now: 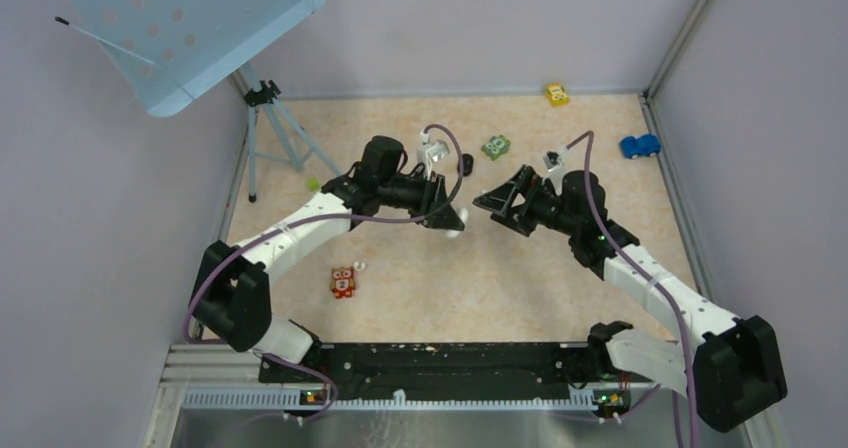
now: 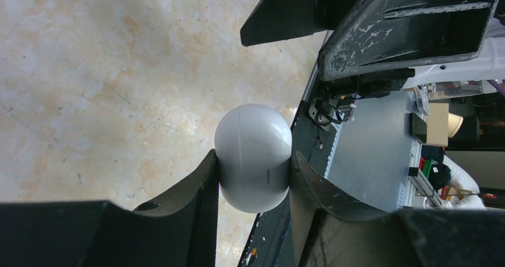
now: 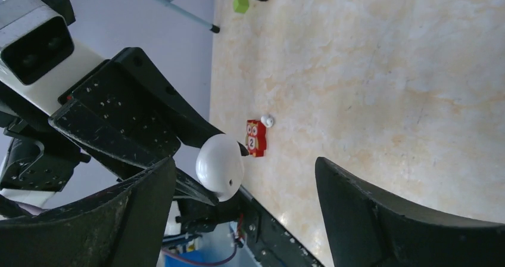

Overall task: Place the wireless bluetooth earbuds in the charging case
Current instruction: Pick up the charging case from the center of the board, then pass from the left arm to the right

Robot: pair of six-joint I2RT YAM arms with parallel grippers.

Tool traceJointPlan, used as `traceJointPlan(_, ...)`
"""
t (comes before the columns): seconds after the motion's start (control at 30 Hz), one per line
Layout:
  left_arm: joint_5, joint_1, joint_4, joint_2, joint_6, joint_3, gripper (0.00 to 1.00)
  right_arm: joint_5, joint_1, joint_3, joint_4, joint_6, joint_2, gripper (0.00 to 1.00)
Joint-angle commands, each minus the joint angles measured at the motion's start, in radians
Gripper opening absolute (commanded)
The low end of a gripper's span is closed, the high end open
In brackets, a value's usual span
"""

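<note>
Case (image 2: 253,142): white, rounded, clamped between the left gripper's (image 2: 255,160) fingers.
Earbud (image 3: 267,121): white, laid on the table (image 3: 387,70) beyond the right gripper's (image 3: 246,164) fingers, just beside an owl block (image 3: 256,137) marked "2".
Right gripper: fingers spread wide, nothing grasped.

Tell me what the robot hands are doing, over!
Left gripper shut on case. Right gripper open, empty, beside it. One earbud on table by owl block. Case lid looks closed.
</note>
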State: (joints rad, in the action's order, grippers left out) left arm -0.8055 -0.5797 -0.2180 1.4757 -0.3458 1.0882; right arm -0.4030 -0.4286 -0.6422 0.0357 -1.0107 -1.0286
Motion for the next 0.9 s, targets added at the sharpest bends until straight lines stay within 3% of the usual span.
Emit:
traceJointPlan(0.0,-0.054,-0.006,0.071,-0.003,0.020,0.007,0.18,-0.108,0.006,-0.031,0.103,-0.075,-0.047,0.83)
traceJointPlan(0.6,-0.057,-0.028,0.010,0.017,0.092,0.050,0.19,-0.256,-0.058,-0.028,0.263,-0.138,-0.176,0.63)
traceJointPlan(0.87,-0.042,-0.031,-0.019,0.010,0.122,0.065,0.20,-0.275,-0.080,-0.007,0.333,-0.196,-0.219,0.35)
